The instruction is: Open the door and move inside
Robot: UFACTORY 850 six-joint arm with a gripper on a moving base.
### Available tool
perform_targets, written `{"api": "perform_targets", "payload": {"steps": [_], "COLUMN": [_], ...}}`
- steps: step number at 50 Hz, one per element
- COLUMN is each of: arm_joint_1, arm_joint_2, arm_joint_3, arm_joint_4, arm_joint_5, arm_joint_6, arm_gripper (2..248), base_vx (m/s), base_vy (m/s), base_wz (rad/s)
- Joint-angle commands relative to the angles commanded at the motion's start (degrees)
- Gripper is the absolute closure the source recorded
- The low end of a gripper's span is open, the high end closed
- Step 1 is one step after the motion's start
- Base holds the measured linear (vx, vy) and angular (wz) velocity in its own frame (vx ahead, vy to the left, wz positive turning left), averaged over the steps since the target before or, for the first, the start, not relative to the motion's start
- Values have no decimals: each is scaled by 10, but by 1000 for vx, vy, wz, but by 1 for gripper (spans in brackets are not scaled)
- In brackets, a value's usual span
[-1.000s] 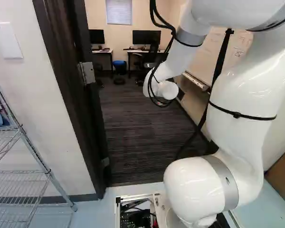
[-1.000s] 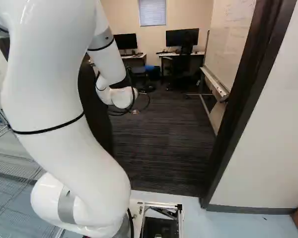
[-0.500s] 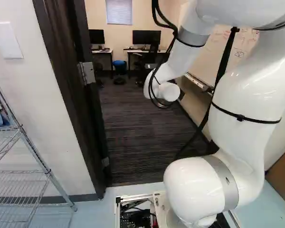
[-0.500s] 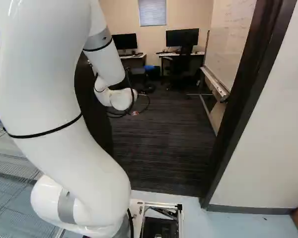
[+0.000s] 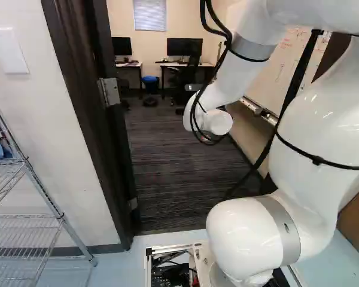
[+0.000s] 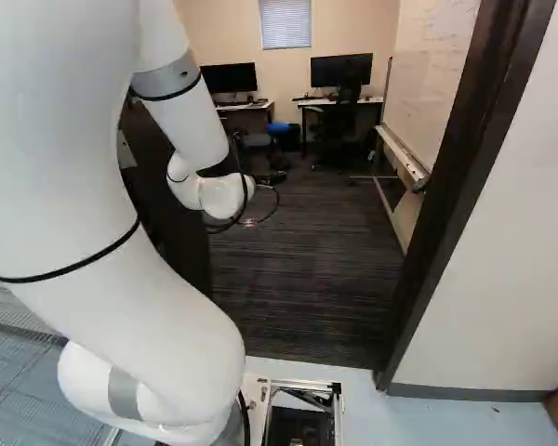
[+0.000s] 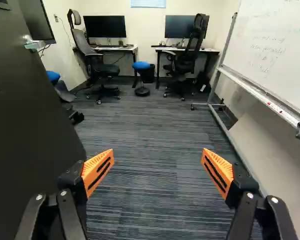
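Door (image 7: 27, 130) stands open, its dark face running along one side of the claw (image 7: 157, 156) in the wrist view, with a silver handle (image 7: 35, 45) farther along it. The nearer finger overlaps the door in that view; whether they touch, I can't tell. The claw's two fingers are spread wide apart, orange pads (image 7: 98, 169) facing one another across bare space, nothing gripped between them. Past them runs striped dark carpet (image 7: 150, 120).

From where I'm standing, the white arm (image 5: 311, 143) rises from the base (image 5: 161, 248), bends over, and points its wrist end towards the room beyond. Black cables (image 5: 194, 113) loop around that end. The base is on pale blue floor (image 6: 367, 418), just short of the carpet. Dark door frame (image 6: 437, 204) stands on both sides of the opening, with a metal hinge (image 5: 109, 92) showing at the left of the left base view. A wire rack (image 5: 61, 216) stands by the wall (image 5: 78, 179) on that side, below a white switch plate (image 5: 9, 51).

At the far end, one monitor (image 7: 105, 26) sits on one tabletop (image 7: 115, 49), and a second monitor (image 7: 178, 26) on the other tabletop (image 7: 210, 50). Black office chairs (image 7: 104, 69) stand near them, with a blue-topped stool (image 7: 141, 65) and a black bin (image 7: 149, 74) between. A whiteboard (image 7: 275, 45) on a wheeled frame lines the side opposite the door.
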Motion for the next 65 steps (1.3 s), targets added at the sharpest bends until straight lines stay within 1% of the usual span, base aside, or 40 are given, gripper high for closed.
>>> {"api": "perform_targets", "payload": {"steps": [22,35,49,65], "arm_joint_1": [-3,-4,-6,-7], "arm_joint_2": [72,108,137,157], "arm_joint_3": [92,137,174,200], "arm_joint_4": [4,6,7,8], "arm_joint_5": [7,10,13,15], "arm_joint_6": [0,0,0,0], "arm_gripper": [3,3,3,3], "base_vx": [0,0,0,0], "base_vy": [0,0,0,0], "base_wz": [0,0,0,0]}}
